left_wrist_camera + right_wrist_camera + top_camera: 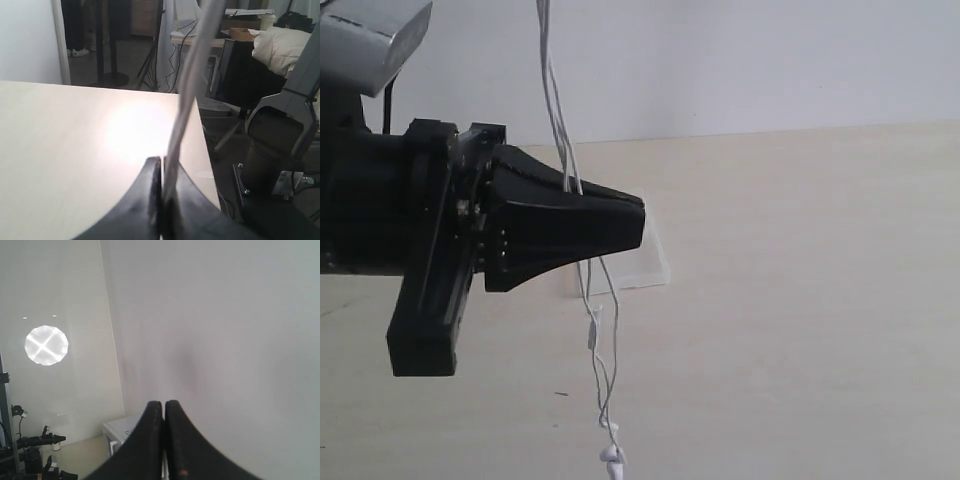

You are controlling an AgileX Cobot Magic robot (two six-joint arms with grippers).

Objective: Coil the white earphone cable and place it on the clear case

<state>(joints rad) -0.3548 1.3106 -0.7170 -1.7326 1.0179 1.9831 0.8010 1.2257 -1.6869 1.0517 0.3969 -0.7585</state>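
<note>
The white earphone cable (563,140) hangs in several strands from above the exterior view's top edge. It passes my left gripper (640,220) and ends in the inline remote (594,325) and the earbuds (611,458), low over the table. The left gripper is shut on the cable, and in the left wrist view the blurred cable (187,85) rises from between the closed jaws of the gripper (162,162). The clear case (656,262) lies on the table behind that gripper, mostly hidden. My right gripper (164,404) is raised facing a wall, jaws together, with a thin white sliver between them.
The pale wooden table (820,300) stretches right of the hanging cable, with a white wall behind it. A grey housing (370,30) sits at the upper left. In the left wrist view the table edge (202,125) drops off beside a dark arm base (280,135).
</note>
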